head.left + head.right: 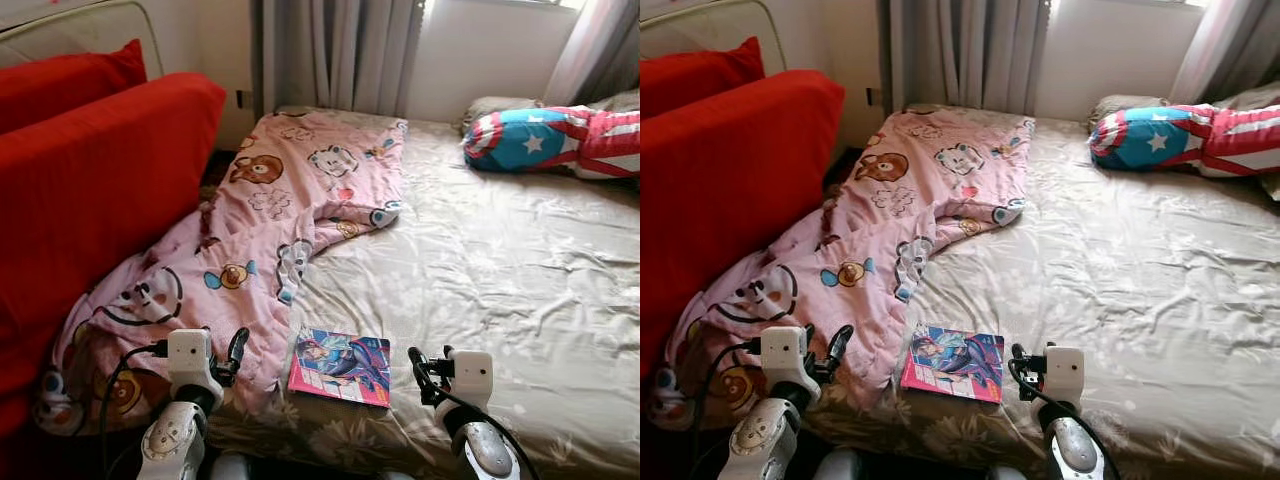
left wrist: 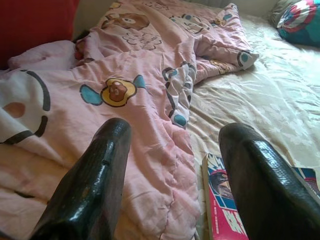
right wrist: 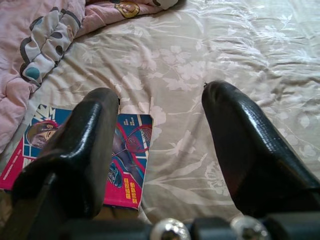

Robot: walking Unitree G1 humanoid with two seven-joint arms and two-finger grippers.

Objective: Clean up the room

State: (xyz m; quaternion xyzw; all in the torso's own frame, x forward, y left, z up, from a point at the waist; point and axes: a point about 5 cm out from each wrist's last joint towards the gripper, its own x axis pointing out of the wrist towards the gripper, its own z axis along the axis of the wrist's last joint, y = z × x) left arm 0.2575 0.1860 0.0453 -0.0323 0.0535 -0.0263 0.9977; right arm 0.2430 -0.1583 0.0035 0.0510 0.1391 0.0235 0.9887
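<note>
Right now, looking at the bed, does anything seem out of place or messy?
Yes. The pink cartoon quilt lies crumpled along the bed's left side, bunched against the red sofa rather than spread flat. A comic book lies loose on the floral sheet near the foot edge, its left edge just short of the quilt. Both grippers are open, holding nothing.

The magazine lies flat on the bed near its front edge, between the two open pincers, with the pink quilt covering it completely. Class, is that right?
Not quite. The pink quilt does not cover the magazine; it lies beside it, at most touching one edge, and the cover is in plain sight, as the left eye view shows. The rest holds: it lies flat on the bed between the open left pincer and right pincer.
</note>
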